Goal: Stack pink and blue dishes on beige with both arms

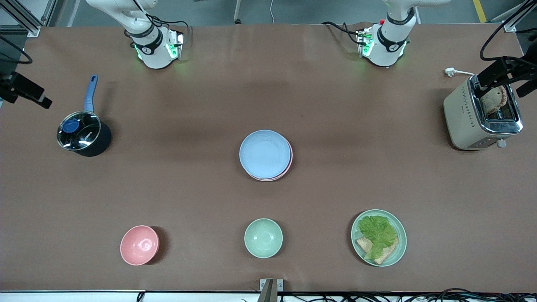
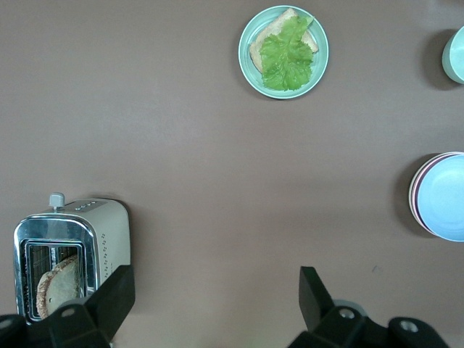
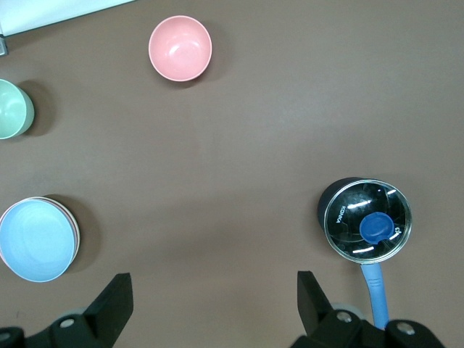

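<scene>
Blue plate (image 1: 264, 153) sitting on pink plate (image 1: 290, 160), centre of the front view, mid-counter (image 1: 335, 188); no beige plate visible beneath. Roughly midway between the 2 arms. Left tool (image 2: 214, 297) and right tool (image 3: 214, 297) released, empty, waiting high over the counter toward the frame's top.

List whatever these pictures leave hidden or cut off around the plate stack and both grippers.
- Beige plate: not visible in any view; the blue plate and pink plate cover whatever lies beneath.
- Stack: cut by both wrist views' edges.
- Left gripper and right gripper: open; bodies cut off by the front view's edges.
</scene>
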### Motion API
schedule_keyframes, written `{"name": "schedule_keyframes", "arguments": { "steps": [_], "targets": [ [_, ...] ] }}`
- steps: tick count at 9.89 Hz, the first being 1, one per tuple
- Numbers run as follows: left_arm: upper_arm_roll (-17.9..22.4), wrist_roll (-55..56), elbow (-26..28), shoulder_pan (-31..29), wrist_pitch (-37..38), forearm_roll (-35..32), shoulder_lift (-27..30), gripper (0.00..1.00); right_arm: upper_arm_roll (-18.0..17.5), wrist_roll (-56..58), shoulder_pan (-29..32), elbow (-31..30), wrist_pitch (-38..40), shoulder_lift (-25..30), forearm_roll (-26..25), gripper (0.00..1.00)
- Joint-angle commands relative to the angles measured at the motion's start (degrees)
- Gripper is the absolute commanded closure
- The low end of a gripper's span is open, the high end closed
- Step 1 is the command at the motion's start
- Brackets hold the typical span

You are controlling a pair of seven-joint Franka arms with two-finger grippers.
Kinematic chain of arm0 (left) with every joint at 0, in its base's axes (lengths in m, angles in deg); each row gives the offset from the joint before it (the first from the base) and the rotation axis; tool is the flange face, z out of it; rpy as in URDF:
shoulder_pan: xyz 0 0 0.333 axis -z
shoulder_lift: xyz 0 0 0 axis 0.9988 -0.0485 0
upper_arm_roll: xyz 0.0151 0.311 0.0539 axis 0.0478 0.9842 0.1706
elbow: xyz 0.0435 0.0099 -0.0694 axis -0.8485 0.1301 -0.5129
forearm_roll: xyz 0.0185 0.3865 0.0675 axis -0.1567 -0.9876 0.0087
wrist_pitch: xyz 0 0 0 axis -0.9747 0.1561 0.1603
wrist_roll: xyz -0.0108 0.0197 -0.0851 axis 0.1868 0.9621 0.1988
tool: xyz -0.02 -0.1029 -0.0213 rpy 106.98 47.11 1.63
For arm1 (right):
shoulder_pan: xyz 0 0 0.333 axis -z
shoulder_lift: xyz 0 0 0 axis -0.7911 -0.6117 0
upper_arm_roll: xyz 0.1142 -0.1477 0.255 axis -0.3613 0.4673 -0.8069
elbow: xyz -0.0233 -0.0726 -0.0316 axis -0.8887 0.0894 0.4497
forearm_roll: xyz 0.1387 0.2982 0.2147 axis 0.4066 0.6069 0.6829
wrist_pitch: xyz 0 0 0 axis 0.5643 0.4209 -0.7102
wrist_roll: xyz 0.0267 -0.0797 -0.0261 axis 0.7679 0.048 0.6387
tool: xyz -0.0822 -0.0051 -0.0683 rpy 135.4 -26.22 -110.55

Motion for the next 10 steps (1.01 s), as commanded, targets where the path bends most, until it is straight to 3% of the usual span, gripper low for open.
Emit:
{"name": "schedule_keyframes", "arguments": {
  "steps": [1, 5, 10],
  "targets": [
    [0.8, 0.6, 2.9, 0.9, 0.4, 0.1, 1.0, 0.0, -0.2, 0.3, -0.1, -0.2, 0.2, -0.6, -1.2, 0.0],
    [0.8, -0.4, 2.9, 0.8, 0.5, 0.1, 1.0, 0.0, -0.3, 5.1, -0.3, -0.1, 1.3, -0.6, -5.8, 0.0],
    [0.8, -0.5, 3.0, 0.8, 0.6, 0.0, 1.1, 0.0, -0.4, 5.4, -0.4, -0.2, 1.5, -0.6, -5.4, 0.0]
  ]
}}
